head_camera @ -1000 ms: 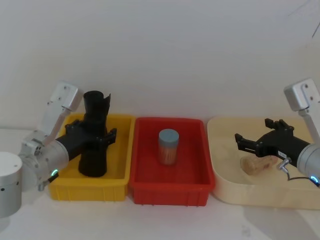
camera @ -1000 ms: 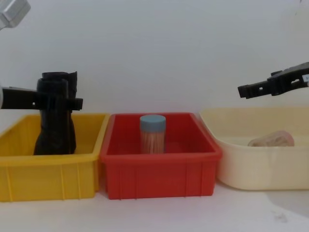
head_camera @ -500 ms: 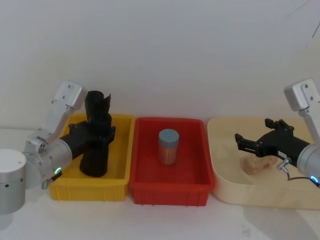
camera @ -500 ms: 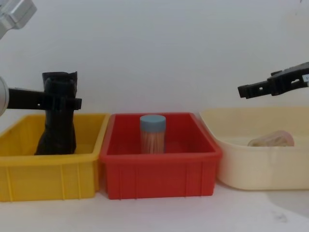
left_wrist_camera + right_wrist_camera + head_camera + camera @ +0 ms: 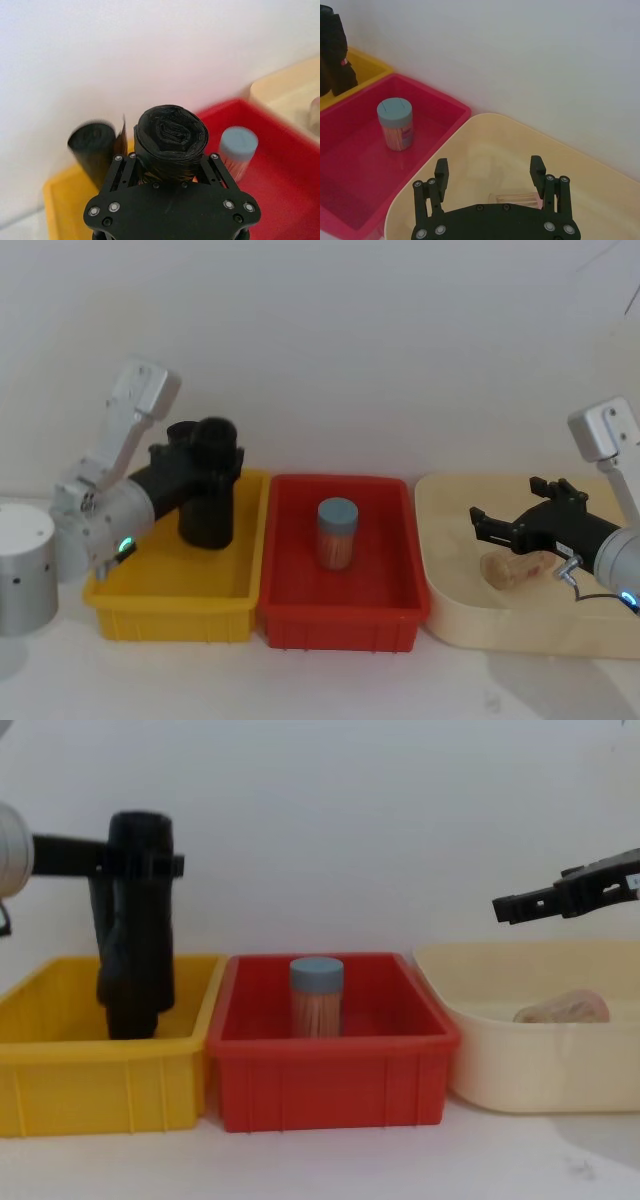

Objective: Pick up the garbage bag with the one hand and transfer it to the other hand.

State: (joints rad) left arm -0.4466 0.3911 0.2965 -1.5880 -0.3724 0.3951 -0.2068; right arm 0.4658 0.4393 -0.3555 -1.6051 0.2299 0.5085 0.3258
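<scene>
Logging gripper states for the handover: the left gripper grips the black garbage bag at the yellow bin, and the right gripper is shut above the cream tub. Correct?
Not quite: the right gripper is open, not shut; the right wrist view shows its fingers spread apart above the cream tub. The left gripper does grip the garbage bag at the yellow bin.

The garbage bag (image 5: 207, 502) was black, the left bin (image 5: 170, 618) yellow, the middle bin (image 5: 340, 625) red, the tray (image 5: 520, 625) cream, the jar lid (image 5: 337, 511) grey-blue.
</scene>
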